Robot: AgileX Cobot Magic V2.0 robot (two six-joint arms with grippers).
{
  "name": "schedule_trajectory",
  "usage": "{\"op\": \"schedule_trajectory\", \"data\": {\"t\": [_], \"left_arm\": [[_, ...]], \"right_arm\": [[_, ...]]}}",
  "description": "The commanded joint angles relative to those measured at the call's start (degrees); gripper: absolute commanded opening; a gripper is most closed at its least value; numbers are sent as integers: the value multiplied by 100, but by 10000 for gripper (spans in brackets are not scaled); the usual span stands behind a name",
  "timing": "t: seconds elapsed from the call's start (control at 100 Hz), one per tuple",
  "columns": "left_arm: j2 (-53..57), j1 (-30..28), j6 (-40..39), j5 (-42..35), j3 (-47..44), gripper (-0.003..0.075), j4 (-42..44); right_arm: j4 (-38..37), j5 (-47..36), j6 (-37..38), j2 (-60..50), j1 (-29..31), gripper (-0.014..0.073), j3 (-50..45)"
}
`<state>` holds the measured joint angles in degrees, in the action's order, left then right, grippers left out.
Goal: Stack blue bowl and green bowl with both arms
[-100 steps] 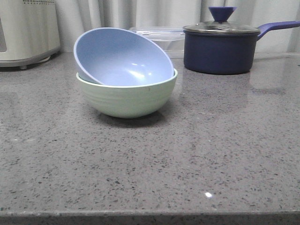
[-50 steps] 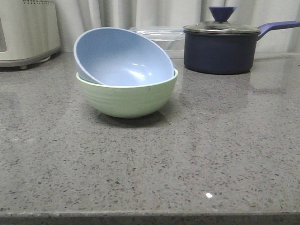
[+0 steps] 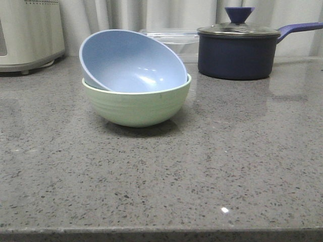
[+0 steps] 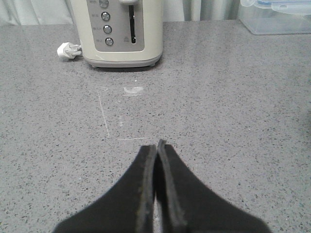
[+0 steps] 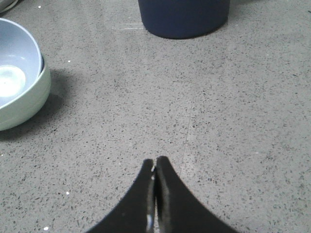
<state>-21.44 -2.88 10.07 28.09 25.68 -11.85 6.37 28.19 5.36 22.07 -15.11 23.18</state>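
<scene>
The blue bowl point(image 3: 133, 63) rests tilted inside the green bowl point(image 3: 136, 106) on the grey counter, its opening turned toward the front. The right wrist view catches both at its edge: blue bowl point(image 5: 14, 53), green bowl point(image 5: 29, 99). My right gripper point(image 5: 155, 161) is shut and holds nothing, hovering over bare counter well away from the bowls. My left gripper point(image 4: 157, 144) is also shut and empty, over bare counter facing a toaster. Neither arm shows in the front view.
A dark navy lidded saucepan point(image 3: 237, 50) stands at the back right, its handle pointing right. A clear plastic container point(image 3: 171, 40) sits behind the bowls. A cream toaster point(image 3: 30, 33) stands at the back left, with a plug point(image 4: 68, 50) beside the toaster point(image 4: 121, 29).
</scene>
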Motion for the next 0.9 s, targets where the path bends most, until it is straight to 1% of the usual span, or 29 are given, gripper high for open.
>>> {"op": "schedule_trajectory", "data": {"t": [0.0,0.24,0.38,0.43,0.5,0.62,0.67,0.73,0.8,0.89], "left_arm": [[-35,-14,-19,-468,150,-20,-51],[-35,-14,-19,-468,127,-20,-51],[151,-14,-19,-765,-32,-20,-51],[257,-14,-19,-946,-151,-20,-51],[423,-14,-19,-1394,-357,-20,-19],[702,-14,-19,-2354,-754,-20,392],[832,-14,-123,-2629,-919,-20,626],[982,-14,-435,-2774,-1126,-20,886],[1138,-14,-779,-2762,-1339,-20,1104],[1323,9,-946,-2762,-1623,-20,1219]], "right_arm": [[-29,-440,-37,6,48,-81,156],[-29,-440,-37,6,48,-81,156],[-29,-440,-37,6,48,-81,156],[-29,-440,-37,6,48,-81,156],[-29,-440,-37,6,48,-81,156],[-29,-440,-37,6,48,-81,156],[-29,-440,-37,6,48,-81,156],[-29,-440,-37,6,48,-81,156],[-29,-440,-37,6,48,-81,156],[-29,-440,-37,6,48,-81,156]]}}
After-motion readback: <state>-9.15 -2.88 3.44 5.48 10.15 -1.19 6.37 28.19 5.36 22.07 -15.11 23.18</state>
